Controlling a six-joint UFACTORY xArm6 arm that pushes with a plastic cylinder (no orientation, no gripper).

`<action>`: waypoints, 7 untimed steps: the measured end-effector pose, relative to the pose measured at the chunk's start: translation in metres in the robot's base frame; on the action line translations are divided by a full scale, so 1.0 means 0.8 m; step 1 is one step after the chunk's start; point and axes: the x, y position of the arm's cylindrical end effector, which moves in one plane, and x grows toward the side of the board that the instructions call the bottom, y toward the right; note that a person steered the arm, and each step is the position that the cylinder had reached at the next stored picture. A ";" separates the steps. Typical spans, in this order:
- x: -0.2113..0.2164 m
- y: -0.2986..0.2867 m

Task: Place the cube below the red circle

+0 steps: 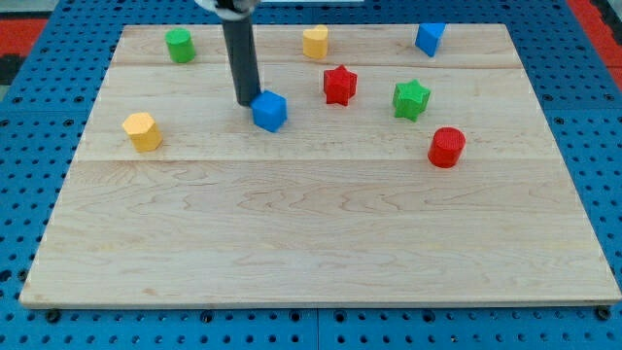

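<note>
Early stage. Rod tip [247,102], no claw so no jaw state, touches blue cube [270,111] just right of it; red circle [447,147] far right; push remains.

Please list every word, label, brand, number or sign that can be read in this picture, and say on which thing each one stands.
None: no text can be read anywhere.
The light wooden board shows only grain.
The blue cube block, the red cylinder block and the other coloured blocks are plain.
The straight dark rod bears no marking; my tip stands just left of the cube.
</note>
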 end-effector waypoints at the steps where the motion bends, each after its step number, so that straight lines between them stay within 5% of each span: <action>1: 0.059 0.078; 2: 0.022 0.063; 6: 0.207 0.219; 7: 0.201 0.214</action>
